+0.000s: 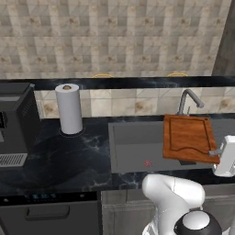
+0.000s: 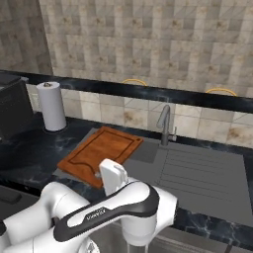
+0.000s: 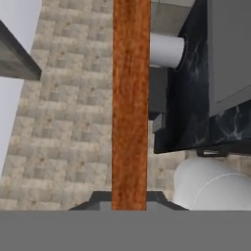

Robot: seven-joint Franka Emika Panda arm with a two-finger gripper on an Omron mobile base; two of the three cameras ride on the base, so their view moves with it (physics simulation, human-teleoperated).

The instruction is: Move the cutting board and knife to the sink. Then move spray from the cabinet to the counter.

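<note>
- Left base view: my pincer point(image 1: 215, 153) sits at the right edge, clamped on the near right corner of the cutting board point(image 1: 187, 136). The board stretches away and to the left from my grip, held over the sink point(image 1: 137, 147), its far end by the faucet point(image 1: 188, 101).
- Same view: sink basin lies left of and below my pincer; the black counter point(image 1: 69, 151) goes further left. Paper towel roll point(image 1: 69, 108) stands upright well to the left, and a dark appliance point(image 1: 16, 124) sits at the far left edge.
- Right base view: my pincer point(image 2: 99, 174) is mostly hidden behind my own hand, so I can't see the tips; the board's near edge meets it there. Board point(image 2: 101, 153) runs away from the pincer, tilted a bit, over the sink's left part point(image 2: 197, 173).
- Same view: faucet point(image 2: 164, 123) stands beyond the board's far right corner. Towel roll point(image 2: 51, 105) is well off to the left on the counter point(image 2: 29, 158).
- Hand view: 2 dark tips at the bottom, pincer point(image 3: 129, 201) closed narrow on the board's edge; the board point(image 3: 130, 98) runs straight up the middle as a reddish-brown strip, seen edge-on.
- Same view: right of the strip are the towel roll point(image 3: 166, 50), lying sideways in this rolled view, and the counter point(image 3: 196, 98). Tiled wall point(image 3: 63, 122) is to the left.
</note>
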